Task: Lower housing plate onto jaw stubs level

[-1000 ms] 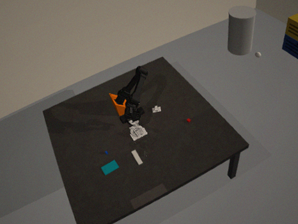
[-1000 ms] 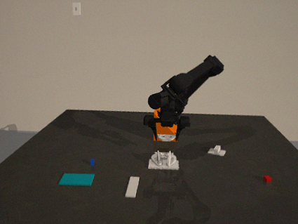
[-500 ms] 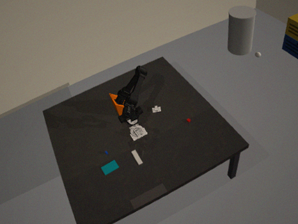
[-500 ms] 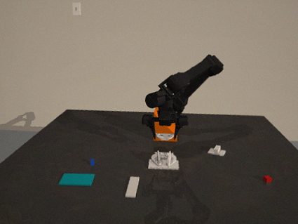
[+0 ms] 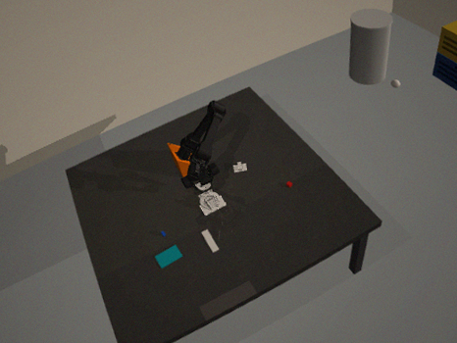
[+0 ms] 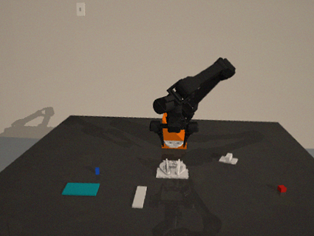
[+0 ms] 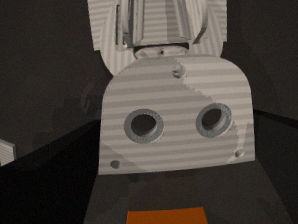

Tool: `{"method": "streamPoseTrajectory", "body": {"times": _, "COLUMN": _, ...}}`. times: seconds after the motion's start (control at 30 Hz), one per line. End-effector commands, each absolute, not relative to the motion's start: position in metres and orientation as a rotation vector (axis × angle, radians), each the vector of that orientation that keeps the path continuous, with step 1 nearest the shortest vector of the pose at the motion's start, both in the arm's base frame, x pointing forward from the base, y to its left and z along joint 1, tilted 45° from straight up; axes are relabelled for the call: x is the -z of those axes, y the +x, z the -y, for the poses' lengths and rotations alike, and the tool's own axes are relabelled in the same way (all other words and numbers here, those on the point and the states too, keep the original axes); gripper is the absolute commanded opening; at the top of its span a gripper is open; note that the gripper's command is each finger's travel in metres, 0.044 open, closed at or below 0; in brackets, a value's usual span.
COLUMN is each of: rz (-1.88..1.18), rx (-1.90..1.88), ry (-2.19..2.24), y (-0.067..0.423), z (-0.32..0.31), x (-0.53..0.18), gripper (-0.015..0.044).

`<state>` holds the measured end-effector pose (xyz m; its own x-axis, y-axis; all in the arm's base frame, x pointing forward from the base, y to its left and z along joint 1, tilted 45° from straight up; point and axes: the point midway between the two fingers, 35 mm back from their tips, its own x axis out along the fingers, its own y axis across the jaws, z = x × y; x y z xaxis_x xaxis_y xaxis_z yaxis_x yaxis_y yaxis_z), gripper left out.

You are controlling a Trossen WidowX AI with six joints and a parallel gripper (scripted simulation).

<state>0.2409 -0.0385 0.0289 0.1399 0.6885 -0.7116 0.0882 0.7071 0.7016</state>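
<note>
My claw (image 5: 202, 182) (image 6: 173, 142) (image 7: 173, 121) is pinching the white housing plate (image 5: 203, 186) (image 6: 173, 144) (image 7: 177, 95) by its sides, holding it above the table (image 5: 276, 252) (image 6: 41, 216). Just beyond sits the white jaw base (image 5: 211, 202) (image 6: 173, 172) (image 7: 107, 60), the plate not yet on it. Farther out I see a teal block (image 5: 168, 256) (image 6: 81, 188) and a red cube (image 5: 290, 184) (image 6: 281, 188).

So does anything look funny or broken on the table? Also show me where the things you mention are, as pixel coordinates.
No, nothing looks broken or spilled. The gripper (image 5: 202, 183) (image 6: 174, 143) holds the white plate (image 5: 203, 186) (image 6: 173, 144) (image 7: 175, 95) up off the white base (image 5: 213, 209) (image 6: 172, 174) (image 7: 96, 30), which just means the job isn't finished.
</note>
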Motion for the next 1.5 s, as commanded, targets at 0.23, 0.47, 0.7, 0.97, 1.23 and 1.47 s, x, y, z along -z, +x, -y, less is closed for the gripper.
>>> {"method": "streamPoseTrajectory", "body": {"times": 0.23, "rz": -1.386, "rx": -0.491, "ry": 0.695, "y": 0.239, "z": 0.039, "x": -0.027, "gripper": 0.0351}}
{"method": "streamPoseTrajectory", "body": {"times": 0.47, "rz": -1.386, "rx": -0.491, "ry": 0.695, "y": 0.239, "z": 0.039, "x": -0.027, "gripper": 0.0351}}
{"method": "streamPoseTrajectory", "body": {"times": 0.7, "rz": -1.386, "rx": -0.491, "ry": 0.695, "y": 0.239, "z": 0.039, "x": -0.027, "gripper": 0.0351}}
{"method": "streamPoseTrajectory", "body": {"times": 0.97, "rz": -1.386, "rx": -0.490, "ry": 0.695, "y": 0.241, "z": 0.035, "x": -0.022, "gripper": 0.0351}}
{"method": "streamPoseTrajectory", "body": {"times": 1.23, "rz": -1.386, "rx": -0.489, "ry": 0.694, "y": 0.244, "z": 0.026, "x": -0.012, "gripper": 0.0351}}
{"method": "streamPoseTrajectory", "body": {"times": 1.47, "rz": -1.386, "rx": -0.489, "ry": 0.694, "y": 0.245, "z": 0.018, "x": -0.004, "gripper": 0.0351}}
